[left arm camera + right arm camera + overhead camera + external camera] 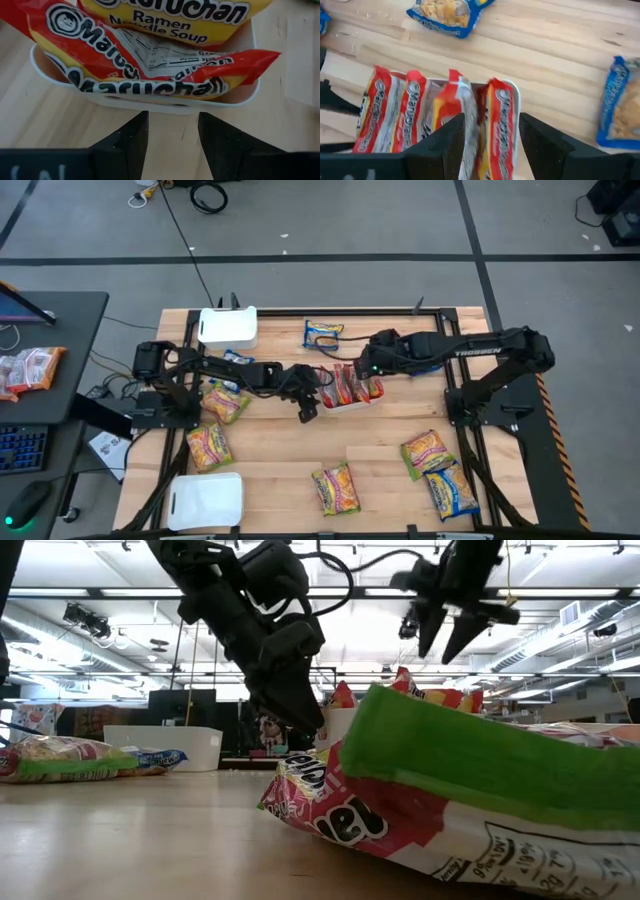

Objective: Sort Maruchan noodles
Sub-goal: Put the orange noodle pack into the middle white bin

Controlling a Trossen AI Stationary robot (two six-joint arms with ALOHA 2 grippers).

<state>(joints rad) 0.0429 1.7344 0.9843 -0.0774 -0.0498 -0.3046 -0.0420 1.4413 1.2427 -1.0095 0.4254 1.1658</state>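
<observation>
Hovering my right gripper (487,137), fingers apart, empty, over red-orange crinkly Maruchan ramen packets (435,122) standing on edge in a white rectangular plastic tray (348,402) mid-table. My left gripper (172,137), open, faces the tray wall; only its wrist view reads "Maruchan Ramen Noodle Soup".

Table (300,450): light wooden top with a dark frame.
Far tray (228,328): white, stood near the table's back edge, left of centre.
Near tray (207,500): white, lay at the front left corner.
Middle tray (150,102): white, sat at mid-table.
Side desk (60,360): dark, stood left of the table.
Keyboard (20,450): rested on the desk, a mouse (25,502) just beside it.
Floor (400,220): grey, with dark lines.
</observation>
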